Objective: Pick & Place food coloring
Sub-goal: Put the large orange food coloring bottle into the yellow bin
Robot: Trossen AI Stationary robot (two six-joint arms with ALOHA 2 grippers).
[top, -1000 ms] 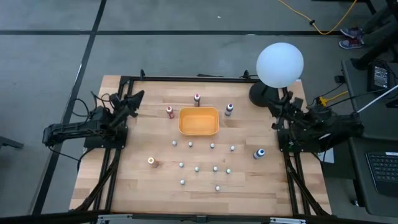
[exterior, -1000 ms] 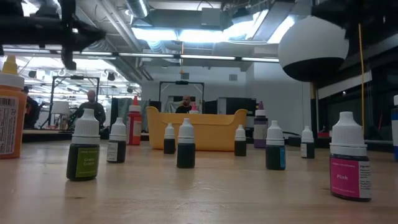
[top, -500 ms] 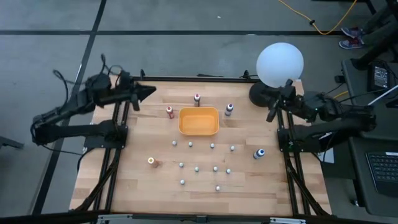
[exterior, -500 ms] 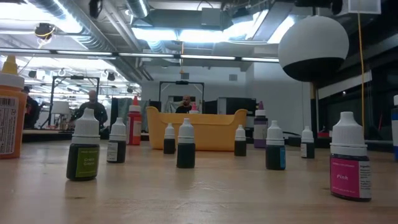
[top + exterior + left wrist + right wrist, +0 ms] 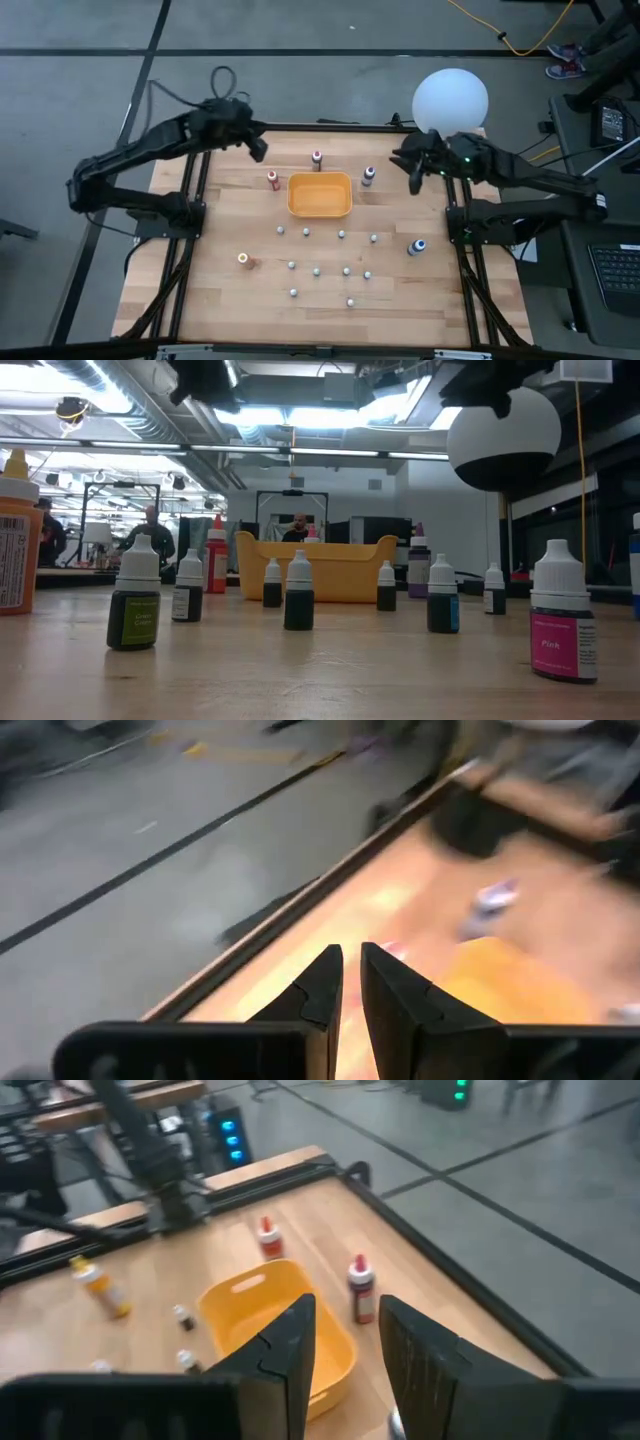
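Note:
The food coloring bottles stand upright on the wooden table around an orange tray: a red-topped one, a maroon one, a purple one, a blue one and an orange one. Several tiny white-capped bottles stand nearer the front. My left gripper is shut and empty, in the air over the far left, beyond the red bottle. My right gripper is open and empty, in the air to the right of the purple bottle. Its wrist view shows the tray and the maroon bottle.
A white globe lamp on a dark base stands at the table's far right corner, close behind my right arm. A black frame runs along the far edge. In the low view, people show in the room beyond the tray.
Both arms have moved from their folded places at the table's sides and reached out. My left gripper has swung toward the far edge and the right, near the red bottle. My right gripper has swung left toward the purple bottle. No bottle has moved.

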